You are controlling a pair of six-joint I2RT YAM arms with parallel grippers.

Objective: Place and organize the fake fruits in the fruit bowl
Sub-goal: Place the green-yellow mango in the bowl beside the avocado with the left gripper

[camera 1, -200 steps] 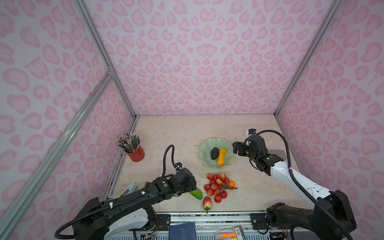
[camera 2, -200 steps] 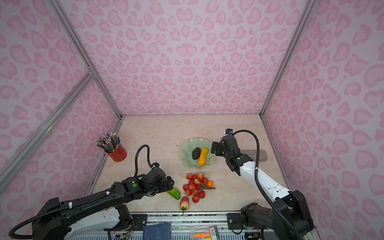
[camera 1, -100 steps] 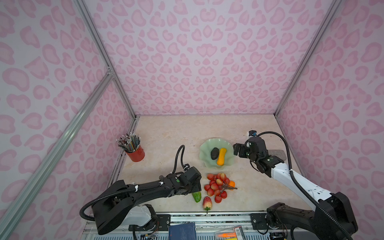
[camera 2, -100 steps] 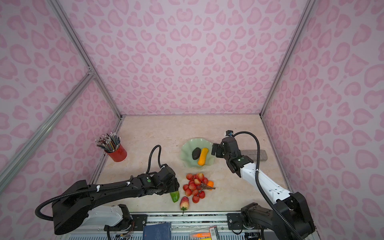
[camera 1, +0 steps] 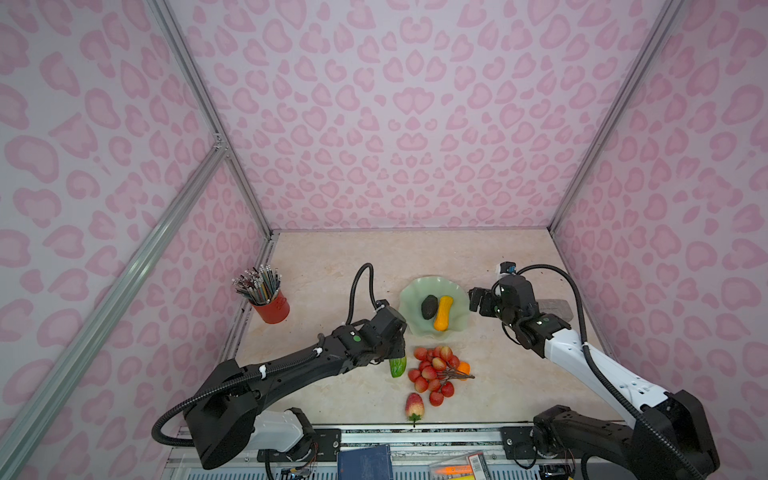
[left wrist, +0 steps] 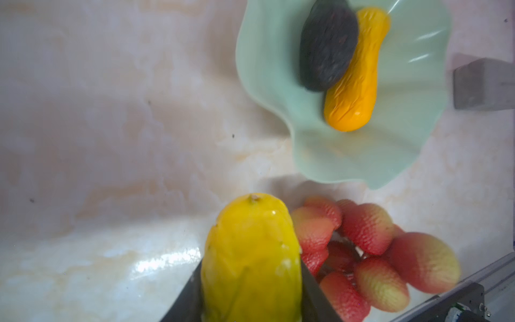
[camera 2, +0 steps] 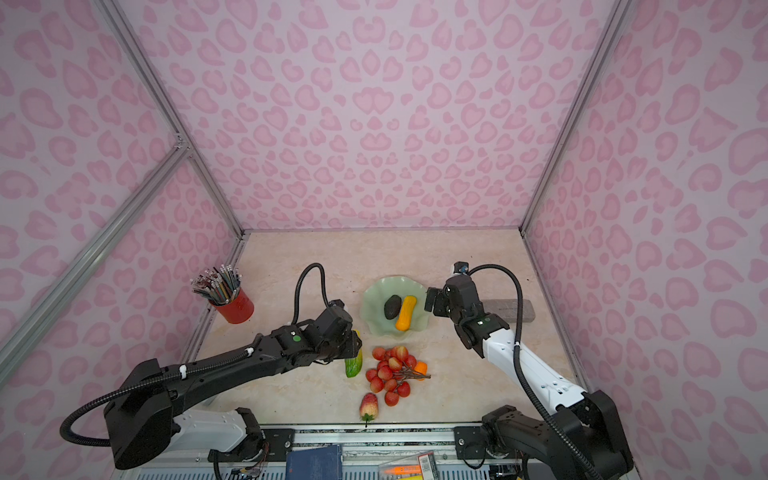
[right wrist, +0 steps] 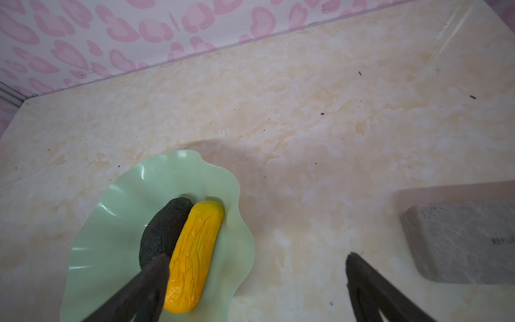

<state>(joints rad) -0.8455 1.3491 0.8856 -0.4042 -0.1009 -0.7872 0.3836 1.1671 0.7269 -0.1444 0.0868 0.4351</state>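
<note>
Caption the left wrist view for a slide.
Left pincer grips the ribbed yellow fruit beside the berry cluster; fruit bowl nearby.

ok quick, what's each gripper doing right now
left gripper: closed on the ribbed yellow-green fruit.
right gripper: open, empty, beside the fruit bowl.

fruit bowl (camera 2: pixel 371 305): avocado (camera 2: pixel 392 306), gourd (camera 2: pixel 406 313) inside, touching
left hand (camera 2: pixel 352 347): over ribbed fruit (camera 2: pixel 354 368)
berry cluster (camera 2: pixel 390 370): just beside ribbed fruit
</note>
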